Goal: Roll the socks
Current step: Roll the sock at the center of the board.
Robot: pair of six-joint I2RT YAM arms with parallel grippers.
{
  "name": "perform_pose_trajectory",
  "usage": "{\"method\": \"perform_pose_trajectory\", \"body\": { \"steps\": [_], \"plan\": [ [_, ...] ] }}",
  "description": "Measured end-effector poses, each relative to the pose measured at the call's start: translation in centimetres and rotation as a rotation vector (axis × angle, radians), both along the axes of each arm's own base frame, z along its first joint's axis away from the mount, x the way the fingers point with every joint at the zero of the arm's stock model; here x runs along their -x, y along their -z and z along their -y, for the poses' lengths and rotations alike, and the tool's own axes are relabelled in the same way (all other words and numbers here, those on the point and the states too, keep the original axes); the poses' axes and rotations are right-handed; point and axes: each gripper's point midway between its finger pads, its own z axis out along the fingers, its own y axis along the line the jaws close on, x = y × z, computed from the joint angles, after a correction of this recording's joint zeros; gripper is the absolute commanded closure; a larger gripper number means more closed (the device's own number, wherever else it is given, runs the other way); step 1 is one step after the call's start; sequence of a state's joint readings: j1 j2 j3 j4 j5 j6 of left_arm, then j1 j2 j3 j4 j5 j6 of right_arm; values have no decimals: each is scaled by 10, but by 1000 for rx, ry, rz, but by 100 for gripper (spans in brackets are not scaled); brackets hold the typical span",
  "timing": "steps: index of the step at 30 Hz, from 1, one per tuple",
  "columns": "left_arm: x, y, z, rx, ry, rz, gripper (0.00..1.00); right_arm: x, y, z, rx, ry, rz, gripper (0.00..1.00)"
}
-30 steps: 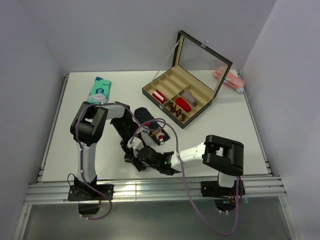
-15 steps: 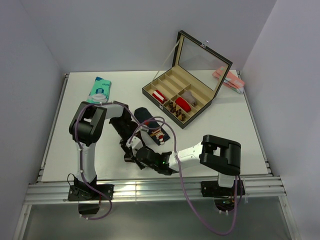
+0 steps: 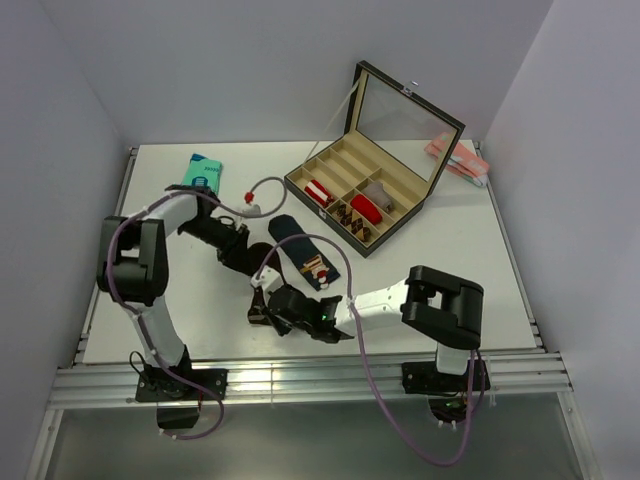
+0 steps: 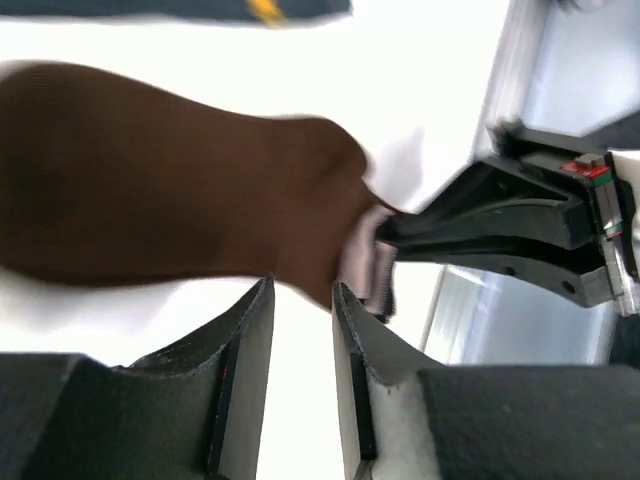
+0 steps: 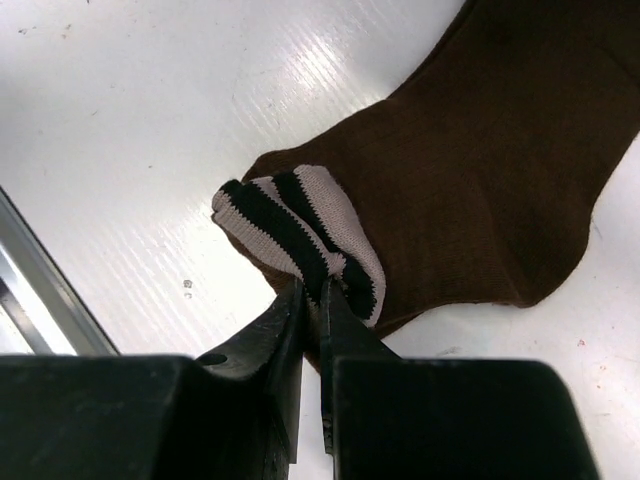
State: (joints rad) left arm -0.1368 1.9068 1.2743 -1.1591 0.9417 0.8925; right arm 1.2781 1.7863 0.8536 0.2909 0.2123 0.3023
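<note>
Pinching the striped toe of a flat dark brown fabric sock [image 5: 480, 170], lower centre of frame, the right gripper [image 5: 312, 292] is clamped tight. The left gripper [image 4: 300, 300] hovers narrowly parted, empty. Rolling seems barely begun; a navy fabric sock [image 3: 288, 232] lies flat.

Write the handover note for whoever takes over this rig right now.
Right gripper: shut on the striped tip of the brown sock.
Left gripper: fingers slightly apart, empty, just short of that sock's other side.
Navy sock: flat, farther in on the table, untouched.
Done: nothing rolled; the brown sock lies flat.
Left: roll the brown sock from its pinched tip, then the navy one.
</note>
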Motion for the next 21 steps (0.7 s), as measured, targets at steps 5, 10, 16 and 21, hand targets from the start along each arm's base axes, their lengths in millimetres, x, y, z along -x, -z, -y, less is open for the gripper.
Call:
{"method": "perform_pose_trajectory", "body": {
  "steps": [5,10,16,21],
  "plan": [
    [-42,-26,-33,15,-227,186,68,-2,-2,4,10,-22,-136,94],
    [-62,-56,-66,-46,-400,458,60,-12,-3,18,-3,-46,-343,92],
    [-51,-61,-59,-142,-358,717,54,-44,-1,21,3,-40,-622,90],
    [-20,-32,-34,-218,-207,863,45,-45,1,12,16,-84,-793,88]
  ]
}}
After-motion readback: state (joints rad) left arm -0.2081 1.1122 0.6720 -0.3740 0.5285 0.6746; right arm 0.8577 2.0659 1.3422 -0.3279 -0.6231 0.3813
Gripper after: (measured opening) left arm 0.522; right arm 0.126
